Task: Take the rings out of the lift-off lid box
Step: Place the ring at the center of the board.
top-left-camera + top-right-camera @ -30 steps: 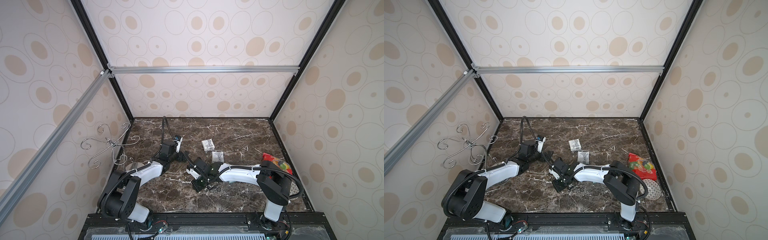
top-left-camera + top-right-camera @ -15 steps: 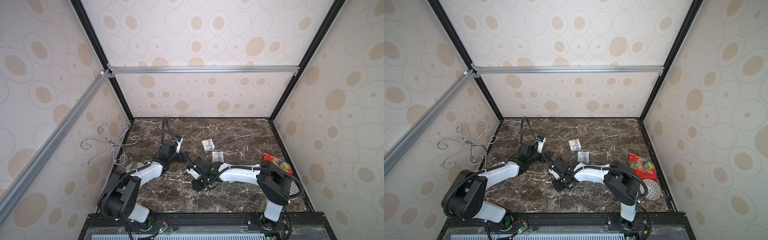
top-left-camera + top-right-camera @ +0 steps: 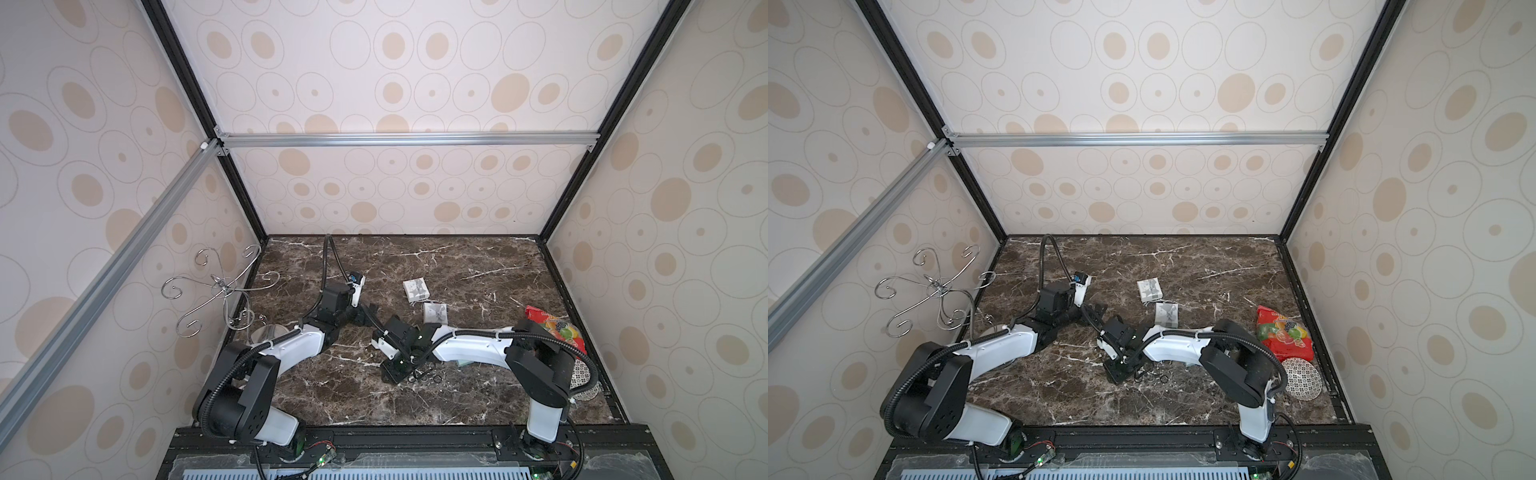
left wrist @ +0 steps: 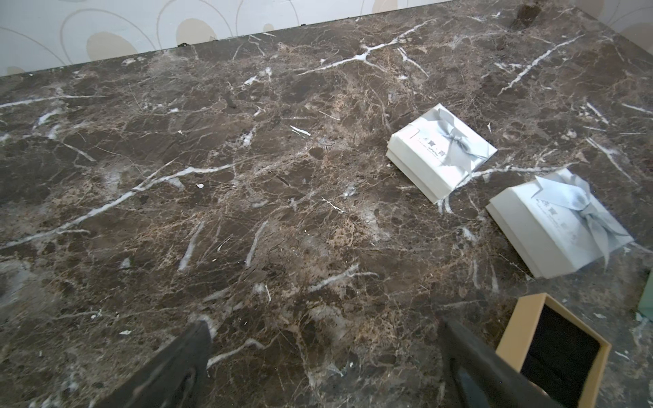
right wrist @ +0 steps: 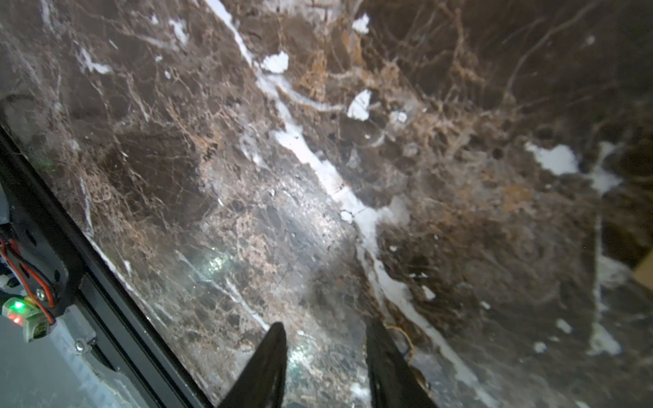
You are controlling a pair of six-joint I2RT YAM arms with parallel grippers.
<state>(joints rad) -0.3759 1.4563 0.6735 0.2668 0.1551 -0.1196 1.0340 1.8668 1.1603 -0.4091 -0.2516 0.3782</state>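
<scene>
**As the rings lay on the table, job looked near done**

Rings (image 3: pixel 436 378) sat loose on the table (image 3: pixel 457 266), just beside the right gripper (image 5: pixel 327 325); its jaws stood apart, nothing between. Left gripper (image 4: pixel 323 326) gaped wide, empty, next to the tan box (image 4: pixel 523 318). Box lining showed no rings, though part was hidden, so I judged little left. Free table at centre; white boxes (image 3: pixel 415 289) behind, front rail (image 5: pixel 113 300) close, wire stand (image 3: pixel 220 286) by the left wall.

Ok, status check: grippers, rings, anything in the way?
Left gripper open, empty. Right gripper open, nothing held. Rings on the table beside it. Open tan box: no ring seen inside. No obstruction seen.
</scene>
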